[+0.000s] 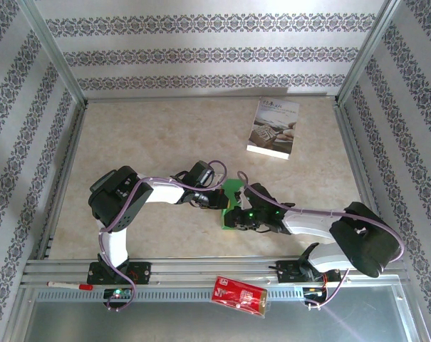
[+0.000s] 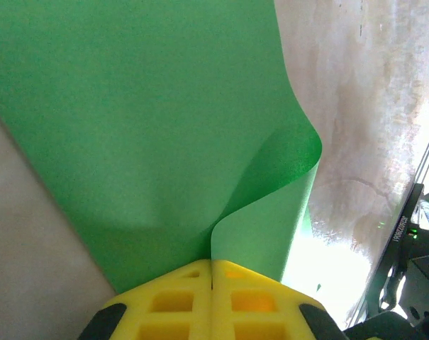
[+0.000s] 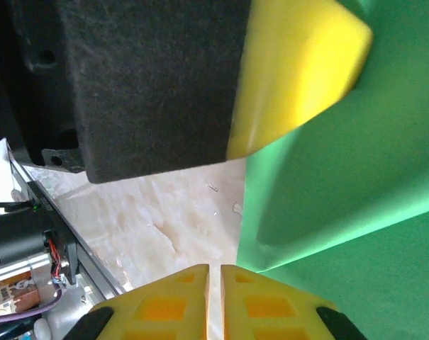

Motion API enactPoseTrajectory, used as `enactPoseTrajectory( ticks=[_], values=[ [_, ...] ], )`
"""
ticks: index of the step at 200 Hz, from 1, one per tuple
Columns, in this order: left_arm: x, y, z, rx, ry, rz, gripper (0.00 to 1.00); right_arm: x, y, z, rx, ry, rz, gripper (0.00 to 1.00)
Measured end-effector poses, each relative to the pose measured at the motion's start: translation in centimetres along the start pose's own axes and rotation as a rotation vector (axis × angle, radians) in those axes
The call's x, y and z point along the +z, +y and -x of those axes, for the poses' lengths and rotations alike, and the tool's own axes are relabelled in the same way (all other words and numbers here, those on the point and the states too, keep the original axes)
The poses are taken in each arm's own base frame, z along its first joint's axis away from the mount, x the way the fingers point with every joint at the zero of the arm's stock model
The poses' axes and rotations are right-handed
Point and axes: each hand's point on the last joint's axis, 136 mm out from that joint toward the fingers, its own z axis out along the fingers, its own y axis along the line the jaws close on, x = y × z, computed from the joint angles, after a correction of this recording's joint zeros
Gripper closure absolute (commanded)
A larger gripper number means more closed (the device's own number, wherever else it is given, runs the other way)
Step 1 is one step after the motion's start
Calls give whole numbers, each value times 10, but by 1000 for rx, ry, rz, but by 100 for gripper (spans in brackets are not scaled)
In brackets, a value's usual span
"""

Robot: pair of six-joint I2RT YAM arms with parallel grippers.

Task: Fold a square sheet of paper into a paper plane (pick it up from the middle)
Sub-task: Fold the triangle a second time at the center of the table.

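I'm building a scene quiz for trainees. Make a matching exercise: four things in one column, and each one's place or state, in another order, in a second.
Things:
1. square sheet of paper
2. booklet
3. red packet
4. left gripper

Place or state:
A. on the metal rail at the near edge
B. shut, pinching green paper
C. lying flat, far right of the table
D. mid-table, one part curled up

Pairs: 1-D, 2-C, 3-A, 4-B

Light is bright and even overhead. Glare bleaches the table [image 2: 327,262] in the left wrist view, where the paper [image 2: 129,106] shades itself.
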Motion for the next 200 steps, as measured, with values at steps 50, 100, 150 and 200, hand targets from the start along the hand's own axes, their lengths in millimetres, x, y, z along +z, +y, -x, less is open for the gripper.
enactPoseTrajectory(
  ticks=[50, 100, 150, 200],
  values=[
    [0, 0, 0, -1, 2, 1, 100, 7, 1, 7, 10, 8, -16, 87],
    [0, 0, 0, -1, 3, 2, 100, 12, -4, 13, 24, 9, -37, 88],
    [0, 0, 0, -3, 5, 3, 100, 17, -14, 11, 32, 20, -64, 88],
    [0, 0, 0, -3, 5, 3, 100, 14, -19, 8, 26, 6, -59, 89]
  ],
)
